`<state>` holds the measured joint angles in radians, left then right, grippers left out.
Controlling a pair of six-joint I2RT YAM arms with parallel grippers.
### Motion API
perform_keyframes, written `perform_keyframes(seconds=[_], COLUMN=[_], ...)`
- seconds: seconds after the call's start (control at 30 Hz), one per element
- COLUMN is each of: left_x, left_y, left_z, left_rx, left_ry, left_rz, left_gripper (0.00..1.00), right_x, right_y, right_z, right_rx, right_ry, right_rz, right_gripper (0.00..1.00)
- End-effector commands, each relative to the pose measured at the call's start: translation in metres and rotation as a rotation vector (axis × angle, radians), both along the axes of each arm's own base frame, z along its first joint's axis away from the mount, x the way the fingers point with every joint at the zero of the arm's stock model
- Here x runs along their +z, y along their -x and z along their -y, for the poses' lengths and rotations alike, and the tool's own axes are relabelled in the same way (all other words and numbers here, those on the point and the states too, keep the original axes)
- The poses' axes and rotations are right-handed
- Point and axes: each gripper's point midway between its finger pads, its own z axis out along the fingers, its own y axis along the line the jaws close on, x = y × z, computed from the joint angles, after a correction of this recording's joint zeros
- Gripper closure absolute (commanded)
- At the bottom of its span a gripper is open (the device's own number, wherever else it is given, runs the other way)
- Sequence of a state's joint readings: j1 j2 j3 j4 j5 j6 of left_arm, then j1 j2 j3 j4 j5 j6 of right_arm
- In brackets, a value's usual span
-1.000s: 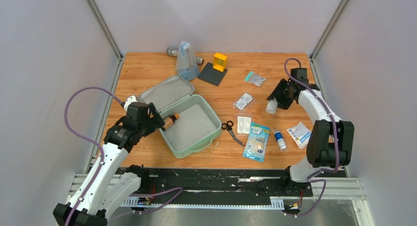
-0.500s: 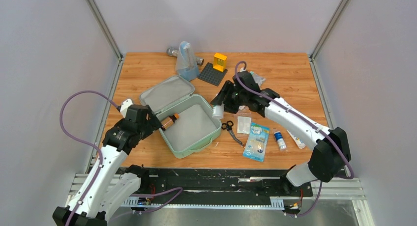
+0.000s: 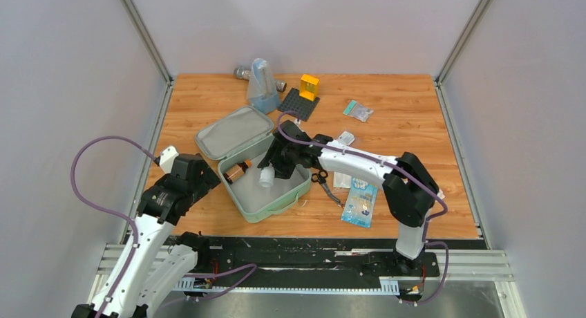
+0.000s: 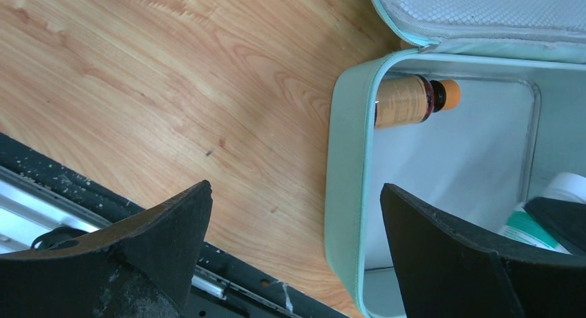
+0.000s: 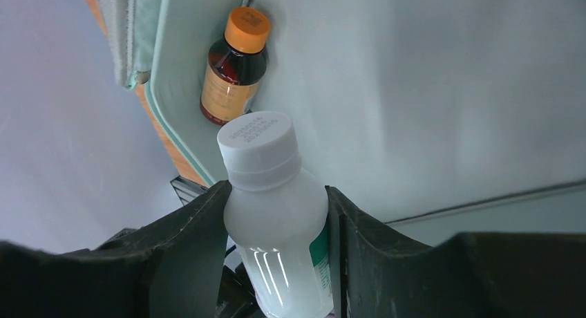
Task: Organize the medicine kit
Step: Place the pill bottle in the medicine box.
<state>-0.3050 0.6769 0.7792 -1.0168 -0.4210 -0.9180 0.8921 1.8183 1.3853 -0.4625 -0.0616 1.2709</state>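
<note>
Top external view, working outward from the bases: my left gripper [image 3: 209, 177] sits nearest, jaws spread wide and holding nothing, just outside the left wall of the medicine kit [image 3: 274, 207]; left wrist cam agrees, bare table [image 4: 173, 90] between the fingers [image 4: 180, 214] and the mint rim just beside them.

Next out is the kit's tray [image 3: 304, 183], open near the middle-left of the table; my right gripper [image 5: 273, 221] is reaching in over it, clamped around the body of a white bottle [image 5: 266, 173], cap pointing at the tray's corner; can't tell if the bottle touches the floor yet. An amber bottle [image 5: 233, 69] with an orange cap lies on its side against the left wall; behind that the lid [image 3: 233, 131] is flopped open, mesh lining up.

Handling guess: the kit looks like a light shell, stiff enough to keep its shape but with walls that may give under a pinch; light enough to skate on the wood if I shove it. I'd take it by a tray wall, or by the lid's free edge for closing.

Right of the kit: scissors [image 3: 320, 178] and a blue packet [image 3: 361, 199]; farthest back, a dark baseplate [image 3: 298, 104] and bluish pouch [image 3: 261, 85].
</note>
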Motion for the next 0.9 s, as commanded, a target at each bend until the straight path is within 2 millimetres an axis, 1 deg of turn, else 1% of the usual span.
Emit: perform_keyframes(seconds=[0.0, 0.13, 0.3, 0.4, 0.57, 0.7, 0.77, 0.87], left_x=[0.019, 0.022, 0.021, 0.022, 0.024, 0.024, 0.024, 0.024], left_y=[0.0, 0.001, 0.001, 0.001, 0.0, -0.001, -0.001, -0.001], left_z=[-0.009, -0.01, -0.009, -0.008, -0.007, -0.007, -0.007, -0.008], left_rx=[0.045, 0.041, 0.035, 0.03, 0.017, 0.016, 0.014, 0.012], left_ry=[-0.019, -0.025, -0.02, -0.02, -0.019, -0.018, -0.017, -0.026], left_rz=[0.04, 0.047, 0.05, 0.051, 0.06, 0.067, 0.068, 0.071], left_gripper=[0.0, 0.0, 0.0, 0.0, 0.0, 0.0, 0.0, 0.0], right_x=[0.024, 0.014, -0.006, -0.013, -0.033, -0.046, -0.051, -0.047], right_y=[-0.012, -0.012, -0.009, -0.007, 0.0, 0.003, 0.003, 0.007], right_z=[-0.04, -0.053, -0.06, -0.064, -0.071, -0.073, -0.074, -0.082], right_rx=[-0.048, -0.081, -0.119, -0.115, -0.093, -0.096, -0.108, -0.089], right_ry=[-0.143, -0.171, -0.167, -0.16, -0.133, -0.116, -0.105, -0.101], right_rz=[-0.054, -0.146, -0.232, -0.245, -0.287, -0.313, -0.311, -0.285], right_gripper=[0.55, 0.54, 0.53, 0.53, 0.52, 0.48, 0.48, 0.48])
